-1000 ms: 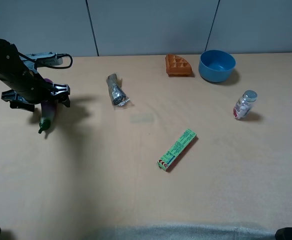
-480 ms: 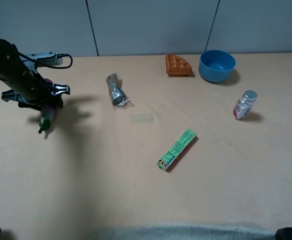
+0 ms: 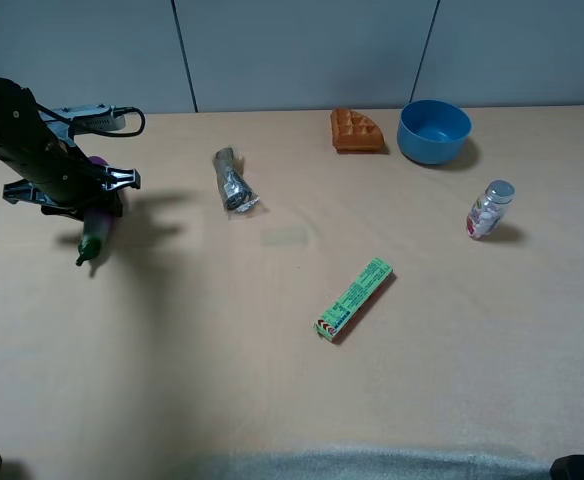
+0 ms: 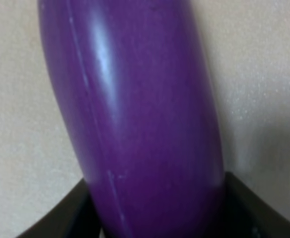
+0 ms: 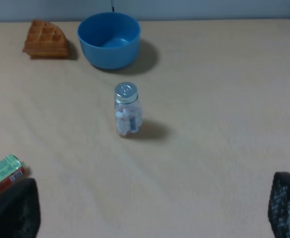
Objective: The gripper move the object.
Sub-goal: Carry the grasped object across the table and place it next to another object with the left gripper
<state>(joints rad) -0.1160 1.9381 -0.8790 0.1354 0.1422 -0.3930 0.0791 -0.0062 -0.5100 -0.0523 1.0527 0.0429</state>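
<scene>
Eggplant point(image 3: 94, 232) at far left of table point(image 3: 272, 400), green stem toward the near edge. Left gripper point(image 3: 75, 197): jaws wide a second ago, now clamped on the purple body. Right gripper point(image 5: 150, 210) spread wide, holding nothing. Green box point(image 3: 354, 298): print too small to read.

The high camera looks steeply down over the whole surface point(image 3: 272, 380), facing the back wall point(image 3: 302, 50). The left wrist camera sits almost against the purple eggplant point(image 4: 135, 124), which fills its frame. The right wrist camera looks low across the surface, sharing the blue bowl point(image 5: 108, 39), waffle point(image 5: 45, 38) and jar point(image 5: 127, 110) with the high view.
</scene>
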